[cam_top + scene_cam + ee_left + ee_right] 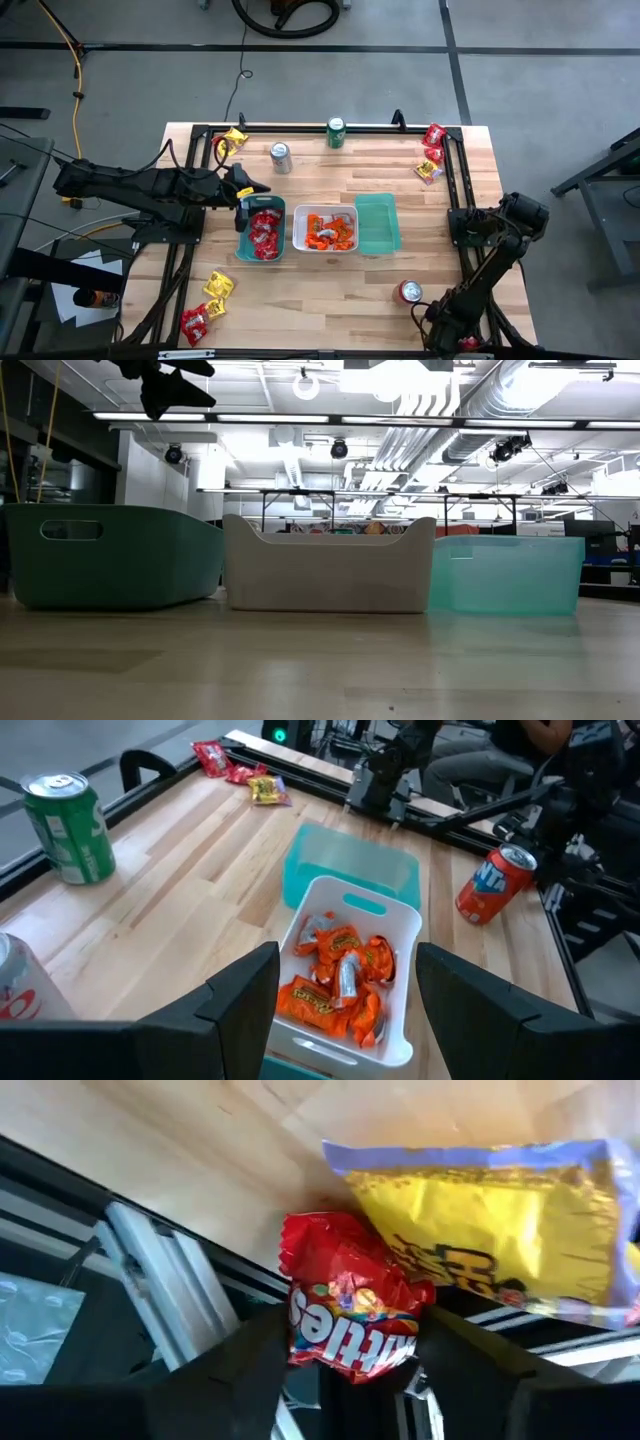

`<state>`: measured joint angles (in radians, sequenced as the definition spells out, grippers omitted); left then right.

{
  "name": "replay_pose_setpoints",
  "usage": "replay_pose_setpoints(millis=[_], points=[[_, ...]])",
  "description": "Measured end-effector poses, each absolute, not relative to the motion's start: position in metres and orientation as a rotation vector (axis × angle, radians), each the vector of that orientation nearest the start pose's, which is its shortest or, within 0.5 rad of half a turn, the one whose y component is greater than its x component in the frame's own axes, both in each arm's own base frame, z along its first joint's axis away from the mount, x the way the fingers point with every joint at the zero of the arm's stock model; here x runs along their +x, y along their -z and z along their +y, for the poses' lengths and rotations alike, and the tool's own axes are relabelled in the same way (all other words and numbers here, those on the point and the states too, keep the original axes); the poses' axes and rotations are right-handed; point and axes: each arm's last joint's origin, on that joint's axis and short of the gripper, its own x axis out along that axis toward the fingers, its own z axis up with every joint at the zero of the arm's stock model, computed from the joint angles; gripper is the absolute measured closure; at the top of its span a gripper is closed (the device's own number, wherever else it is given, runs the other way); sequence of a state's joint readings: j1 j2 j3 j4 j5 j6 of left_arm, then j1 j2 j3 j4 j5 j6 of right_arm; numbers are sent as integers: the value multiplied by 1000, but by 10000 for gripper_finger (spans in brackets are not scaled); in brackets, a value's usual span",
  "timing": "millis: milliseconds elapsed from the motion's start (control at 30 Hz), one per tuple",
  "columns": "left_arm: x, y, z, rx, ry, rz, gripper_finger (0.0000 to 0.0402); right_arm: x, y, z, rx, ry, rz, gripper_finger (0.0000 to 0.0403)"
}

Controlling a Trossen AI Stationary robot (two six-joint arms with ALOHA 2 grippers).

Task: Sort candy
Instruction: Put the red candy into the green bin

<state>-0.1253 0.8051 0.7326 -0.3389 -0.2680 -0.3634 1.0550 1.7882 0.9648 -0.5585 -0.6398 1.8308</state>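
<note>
Red crinkly candy packet (355, 1308) (white lettering) between right gripper (345, 1365) fingers.

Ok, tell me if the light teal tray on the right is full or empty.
Empty. From above, the light teal tray shows only its bare floor, while the white tray beside it holds orange candy.

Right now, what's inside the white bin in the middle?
The white bin holds a heap of orange candy packets, some showing silver wrapper ends. Whatever lies beneath the top layer is covered, so its floor can't be seen there.
</note>
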Motion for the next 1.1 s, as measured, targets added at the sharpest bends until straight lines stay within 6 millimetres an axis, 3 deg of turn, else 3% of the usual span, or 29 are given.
replay_pose_setpoints(millis=[233,400,500,667,800,967,1100], points=[[169,-307,-13,-281,-212,291,179,141,-152,276,796,240,2110,385],[168,-308,-11,-218,-259,282,179,155,-191,267,786,80,2003,368],[168,-308,-10,-196,-285,278,179,166,-221,257,757,-97,1861,385],[168,-308,-10,-199,-287,278,179,188,-275,226,713,-289,1473,394],[168,-308,-10,-229,-291,273,179,206,-310,183,616,-225,1096,393],[168,-310,-11,-268,-290,249,179,243,-320,129,403,-53,820,401],[170,-315,-12,-279,-254,199,179,288,-315,92,275,-22,670,398]])
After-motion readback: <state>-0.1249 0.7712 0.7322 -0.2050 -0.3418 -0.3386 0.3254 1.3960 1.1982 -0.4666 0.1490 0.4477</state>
